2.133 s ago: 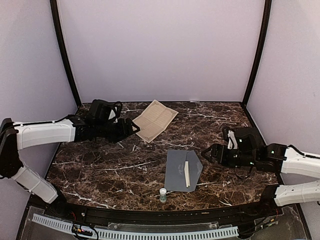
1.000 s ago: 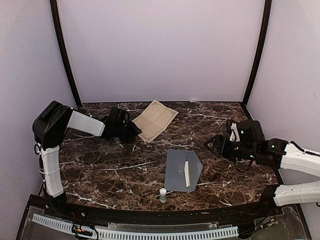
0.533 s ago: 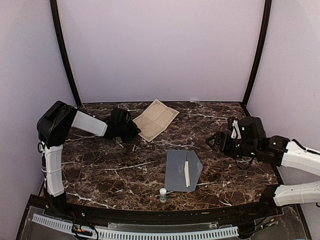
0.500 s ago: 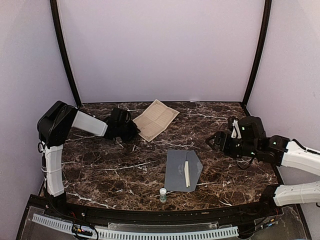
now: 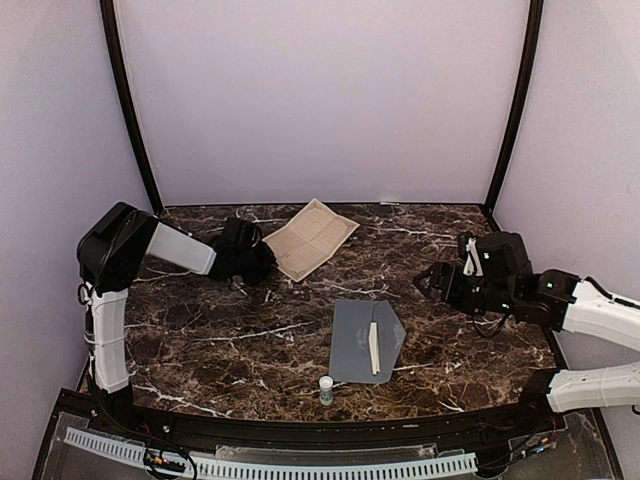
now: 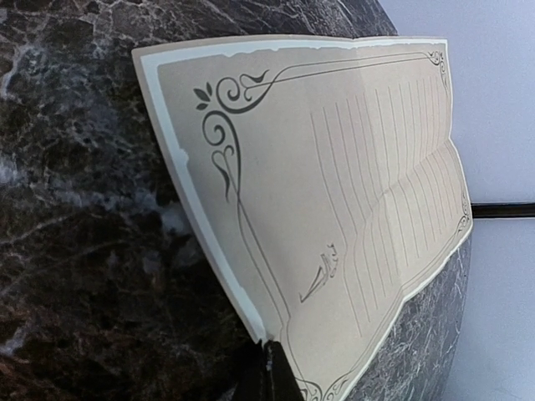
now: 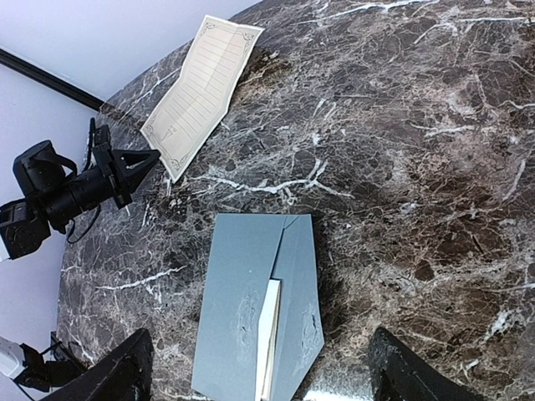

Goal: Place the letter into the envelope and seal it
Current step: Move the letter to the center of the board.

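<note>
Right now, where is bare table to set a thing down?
Two patches: the near-left marble, between the left pincer holding the letter and the envelope; and the far-right corner behind the open right pincer. Crowded: around the envelope, the small bottle before it.

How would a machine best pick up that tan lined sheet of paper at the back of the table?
By its thin left edge, coming in low from the left. The tan lined paper sheet lies nearly flat, but that edge lifts off the dark marble table; the left pincer is shut on it there.
</note>
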Tool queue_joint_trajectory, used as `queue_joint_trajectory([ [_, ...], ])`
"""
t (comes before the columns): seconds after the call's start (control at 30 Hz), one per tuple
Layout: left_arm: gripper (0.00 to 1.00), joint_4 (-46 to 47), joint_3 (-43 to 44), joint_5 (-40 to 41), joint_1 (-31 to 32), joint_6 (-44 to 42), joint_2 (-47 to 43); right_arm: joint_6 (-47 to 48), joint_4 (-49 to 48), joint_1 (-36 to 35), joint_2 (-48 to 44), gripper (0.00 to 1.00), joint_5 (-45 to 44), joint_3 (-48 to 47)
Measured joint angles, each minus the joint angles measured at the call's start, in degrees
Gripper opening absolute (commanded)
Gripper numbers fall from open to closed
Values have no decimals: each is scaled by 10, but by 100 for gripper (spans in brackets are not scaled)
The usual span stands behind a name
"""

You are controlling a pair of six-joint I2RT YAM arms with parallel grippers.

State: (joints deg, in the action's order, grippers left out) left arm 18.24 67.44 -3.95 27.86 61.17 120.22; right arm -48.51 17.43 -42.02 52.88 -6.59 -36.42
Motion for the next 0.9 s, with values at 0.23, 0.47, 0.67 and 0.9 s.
queue_joint_trajectory([
  [0.23,0,35,-89,-21,0,-7,-55,1,-1,1,14,85,-2,-5],
  [0.47,0,20,-202,-60,0,-32,-195,5,-8,1,38,83,3,-5],
  [0.67,0,-21,-263,-114,0,-85,-298,7,-12,1,45,82,12,-5],
  [0.9,0,-124,-311,-185,0,-143,-440,8,-22,1,45,81,28,-5],
])
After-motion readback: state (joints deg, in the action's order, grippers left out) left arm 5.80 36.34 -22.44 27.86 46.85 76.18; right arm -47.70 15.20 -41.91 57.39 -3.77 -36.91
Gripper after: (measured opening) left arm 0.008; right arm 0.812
